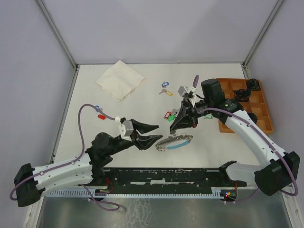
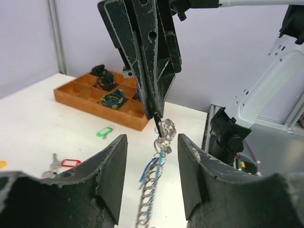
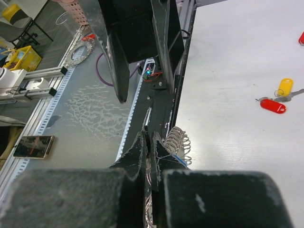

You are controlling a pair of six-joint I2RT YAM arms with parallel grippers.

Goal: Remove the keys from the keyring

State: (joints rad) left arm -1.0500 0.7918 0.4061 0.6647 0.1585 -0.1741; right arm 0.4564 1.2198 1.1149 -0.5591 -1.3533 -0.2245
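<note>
Released black left fingers (image 2: 111, 175) stop short of the silvery beaded-chain keyring (image 2: 151, 190); black right fingers (image 2: 149, 61), at twelve o'clock, pinch its tip thinly and it could slip.

Lab: grey-walled test booth (image 1: 156, 28), slotted aluminium rail (image 1: 156, 192).

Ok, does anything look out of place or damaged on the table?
Nothing looks spilled or broken. The keyring is pinched at one end of its chain by the right gripper, the rest hanging beyond the open left gripper. Tagged keys lie scattered loose across the table.
</note>
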